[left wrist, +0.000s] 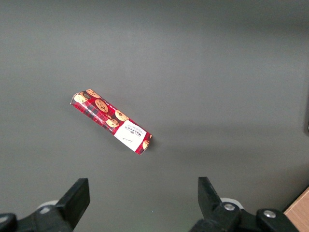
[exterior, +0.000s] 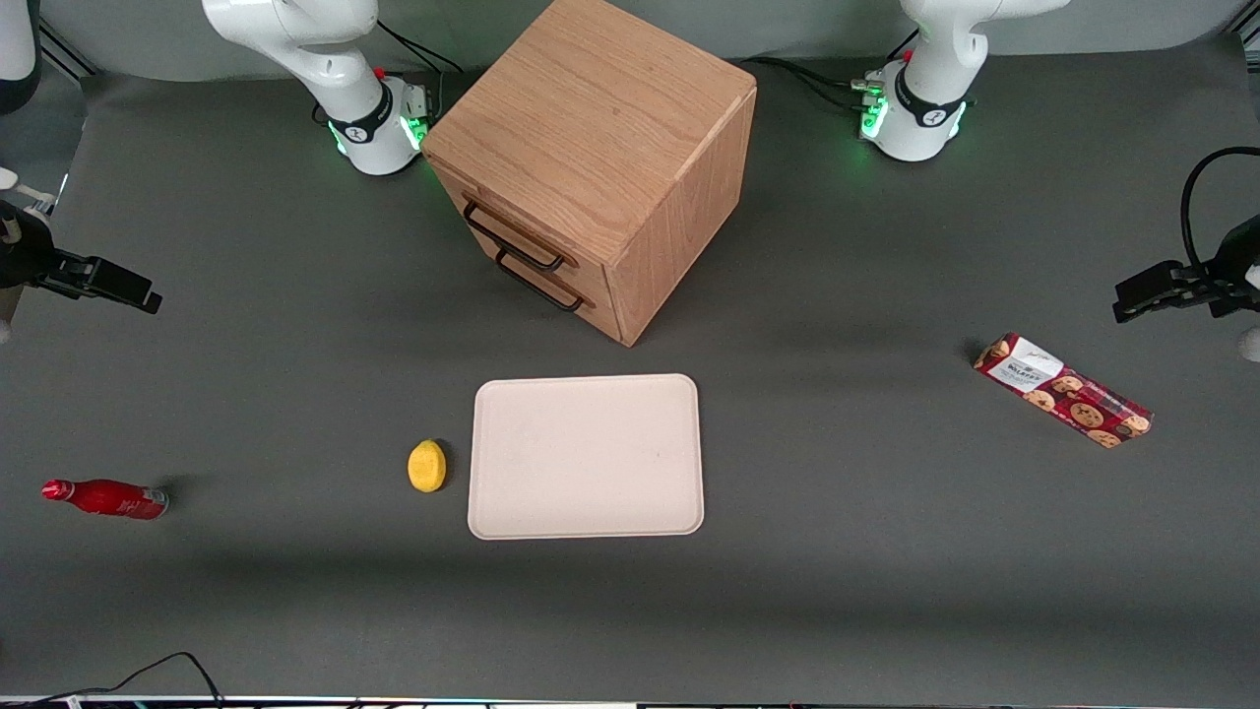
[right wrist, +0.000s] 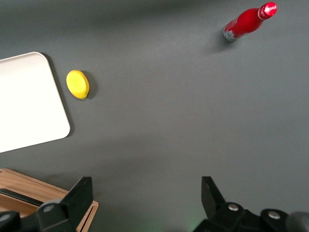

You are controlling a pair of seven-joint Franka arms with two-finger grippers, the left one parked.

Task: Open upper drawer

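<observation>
The oak cube cabinet (exterior: 600, 128) stands at the middle of the table, far from the front camera. Its upper drawer (exterior: 589, 271) is shut flush, with a thin dark bar handle (exterior: 514, 239). The lower drawer's like handle (exterior: 539, 284) sits just below it. My right gripper (exterior: 143, 295) hovers above the table toward the working arm's end, well apart from the cabinet. It is open and empty in the right wrist view (right wrist: 145, 188). A corner of the cabinet (right wrist: 34, 195) shows there beside one finger (right wrist: 79, 193).
A cream tray (exterior: 586, 458) lies nearer the front camera than the cabinet, with a yellow lemon (exterior: 426, 465) beside it. A red bottle (exterior: 103, 497) lies toward the working arm's end. A red cookie box (exterior: 1063, 389) lies toward the parked arm's end.
</observation>
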